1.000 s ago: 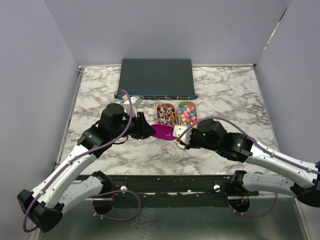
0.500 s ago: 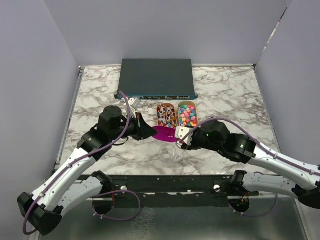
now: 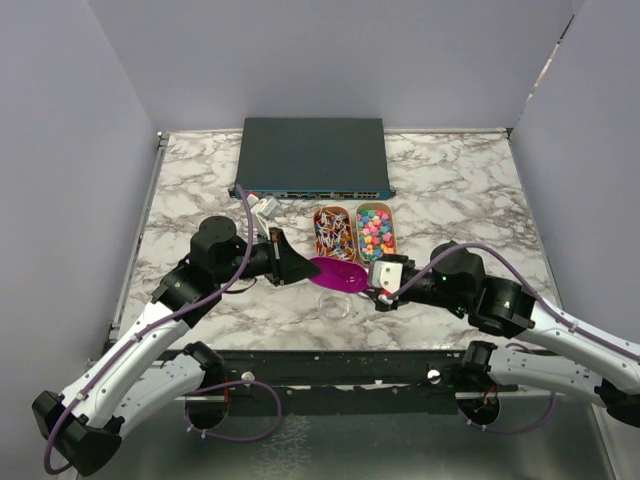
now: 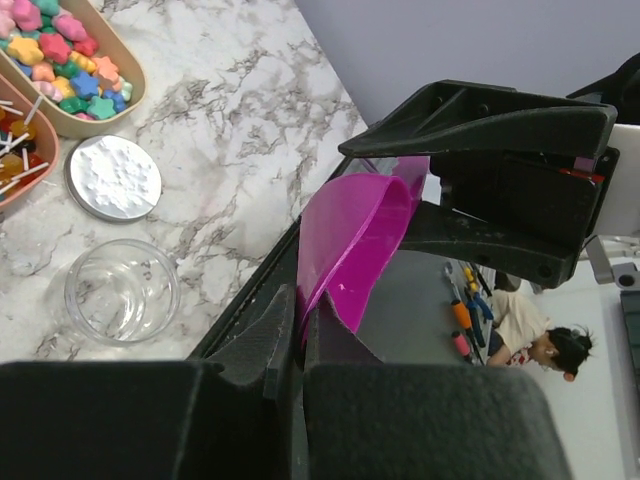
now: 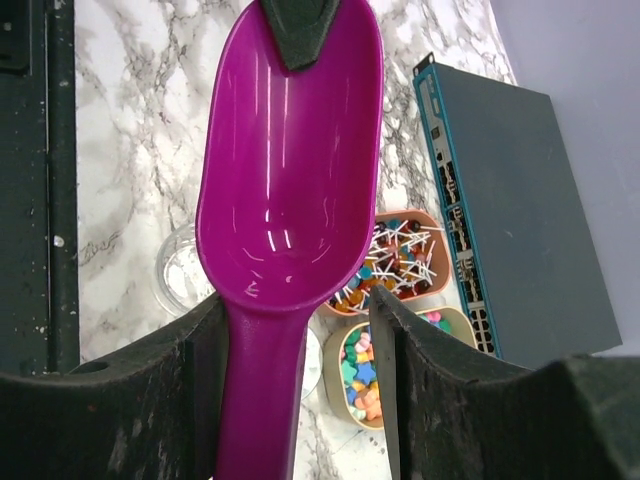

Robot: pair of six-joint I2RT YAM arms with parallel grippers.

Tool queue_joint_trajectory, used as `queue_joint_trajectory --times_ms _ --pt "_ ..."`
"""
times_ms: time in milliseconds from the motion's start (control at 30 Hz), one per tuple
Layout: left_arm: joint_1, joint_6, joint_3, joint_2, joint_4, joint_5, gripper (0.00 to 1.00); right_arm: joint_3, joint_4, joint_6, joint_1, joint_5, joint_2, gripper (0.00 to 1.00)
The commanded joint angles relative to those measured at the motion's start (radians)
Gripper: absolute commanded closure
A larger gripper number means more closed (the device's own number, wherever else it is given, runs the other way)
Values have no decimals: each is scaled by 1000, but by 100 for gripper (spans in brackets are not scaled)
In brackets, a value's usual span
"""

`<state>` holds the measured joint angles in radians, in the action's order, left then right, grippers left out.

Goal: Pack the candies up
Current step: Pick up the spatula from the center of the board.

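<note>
Pinching the purple scoop (image 5: 290, 170) by its front lip with the left gripper's (image 3: 296, 266) jaws pressed together, straddling its handle with the right gripper's (image 5: 295, 300) jaws spread.

Premises: a robotics laboratory test cell, not a domestic or retail setting. Grounds: plain grey-lavender partition walls (image 3: 60, 150) close the bench on three sides. The marble-patterned tabletop (image 3: 460, 190) carries a flat network switch (image 3: 312, 155) with a row of ports along its front. Two white-and-black robot arms, the left arm (image 3: 150, 330) and the right arm (image 3: 540, 320), are mounted at a black rail (image 3: 330, 365) on the near edge, with purple cables (image 3: 240, 410) looped beneath. The left wrist view shows, beyond the bench, a person (image 4: 545, 345) and small orange-handled items (image 4: 465, 300), apparently tools, on a grey surface
</note>
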<state>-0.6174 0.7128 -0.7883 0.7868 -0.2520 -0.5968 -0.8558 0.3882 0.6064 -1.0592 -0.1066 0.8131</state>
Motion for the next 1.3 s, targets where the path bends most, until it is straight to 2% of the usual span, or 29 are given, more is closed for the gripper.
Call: queue_joint_trajectory --times_ms 0,233,433,533,633,733,900,1000,1133,1200,1267 --pt "-7 45 -11 1 41 -63 100 27 -9 11 -4 -25 -45 46" --pt "-7 69 -3 14 42 -63 100 49 -5 -14 -3 -9 -87 48" --pt "-7 84 -3 17 51 -60 100 58 -22 -33 -3 -14 -85 58" --pt "-7 92 -4 18 54 -59 100 60 -28 -33 -4 -9 -83 69" --pt "-7 95 -2 17 54 -55 100 62 -40 -42 -4 -6 -86 84" --pt "-6 96 7 13 54 -44 100 69 -64 -58 -3 -3 -94 88" --pt "-7 96 25 12 54 -27 100 94 -125 -96 -3 -47 -127 90" --pt "-7 97 38 13 54 -19 100 109 -162 -115 -4 -68 -147 99" --pt "-7 96 47 11 54 -16 100 123 -202 -143 -4 -103 -157 98" --pt "-7 96 46 9 54 -15 100 123 -205 -151 -3 -111 -150 87" --pt "-7 96 45 9 54 -17 100 124 -207 -154 -3 -108 -145 83"
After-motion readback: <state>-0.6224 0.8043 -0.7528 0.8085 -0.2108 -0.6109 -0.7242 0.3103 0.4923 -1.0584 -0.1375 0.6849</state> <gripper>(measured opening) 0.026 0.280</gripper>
